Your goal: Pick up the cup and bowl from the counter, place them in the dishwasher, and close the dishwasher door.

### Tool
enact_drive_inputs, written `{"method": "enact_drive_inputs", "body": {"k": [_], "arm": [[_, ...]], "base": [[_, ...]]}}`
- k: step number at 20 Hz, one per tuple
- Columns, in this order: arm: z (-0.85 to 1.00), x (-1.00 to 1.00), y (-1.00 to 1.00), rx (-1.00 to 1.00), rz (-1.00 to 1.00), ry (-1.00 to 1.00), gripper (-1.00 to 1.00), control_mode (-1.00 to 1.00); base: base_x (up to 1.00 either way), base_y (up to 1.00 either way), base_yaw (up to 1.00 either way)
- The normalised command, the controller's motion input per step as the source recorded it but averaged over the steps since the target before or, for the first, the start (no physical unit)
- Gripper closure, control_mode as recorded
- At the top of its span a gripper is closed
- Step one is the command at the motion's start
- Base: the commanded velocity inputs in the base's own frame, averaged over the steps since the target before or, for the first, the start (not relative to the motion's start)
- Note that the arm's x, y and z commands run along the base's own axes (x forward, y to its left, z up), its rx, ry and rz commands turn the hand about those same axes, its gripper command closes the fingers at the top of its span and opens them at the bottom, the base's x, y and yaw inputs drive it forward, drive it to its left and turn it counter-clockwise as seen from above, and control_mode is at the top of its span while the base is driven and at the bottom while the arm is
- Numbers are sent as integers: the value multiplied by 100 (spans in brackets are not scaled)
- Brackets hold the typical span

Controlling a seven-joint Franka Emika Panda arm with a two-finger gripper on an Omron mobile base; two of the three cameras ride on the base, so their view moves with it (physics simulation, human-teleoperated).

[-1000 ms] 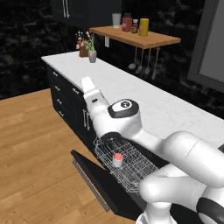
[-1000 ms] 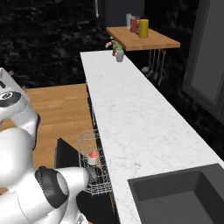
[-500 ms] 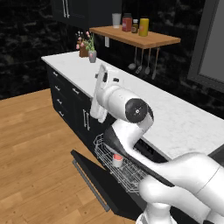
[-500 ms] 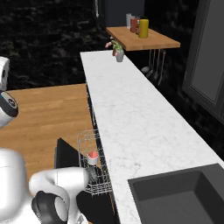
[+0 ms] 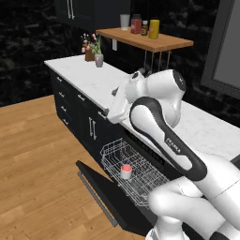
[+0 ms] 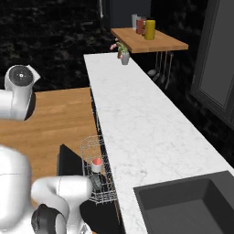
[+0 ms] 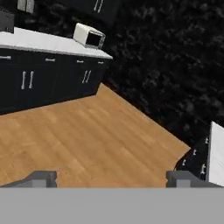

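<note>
The cup point(image 5: 126, 170) stood upright in the white wire rack point(image 5: 140, 178) above the dropped dishwasher door point(image 5: 101, 194), at six o'clock of the arm's raised hand. The gripper point(image 7: 111, 177) was spread wide and held nothing. The bowl probably lay dim in the rack just in front of the cup; if so, shutting the door against the pulled-out rack risked jamming it.

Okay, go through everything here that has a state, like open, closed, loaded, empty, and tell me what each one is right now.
dishwasher door: dropped open.
wire rack: pulled out over the door.
cup: upright in the rack.
bowl: in the rack beside the cup.
tool: open, holding nothing.
sink: empty.
</note>
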Motion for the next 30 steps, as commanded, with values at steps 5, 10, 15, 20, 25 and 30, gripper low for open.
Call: {"method": "enact_drive_inputs", "body": {"k": [5, 10, 15, 20, 25, 30], "arm": [[-67, -16, 58, 0, -22, 99, -100, -100], [-100, -65, 11, -1, -24, 59, -100, -100], [-100, -85, 6, -30, -28, 0, -100, -100], [-100, -34, 18, -30, -39, -10, -100, -100], [-100, 16, 33, -21, -42, 12, -100, -100], [-94, 24, 43, -31, -27, 0, -100, -100]], "base": [[0, 0, 0], [0, 0, 0], [0, 0, 0], [0, 0, 0], [0, 0, 0], [0, 0, 0]]}}
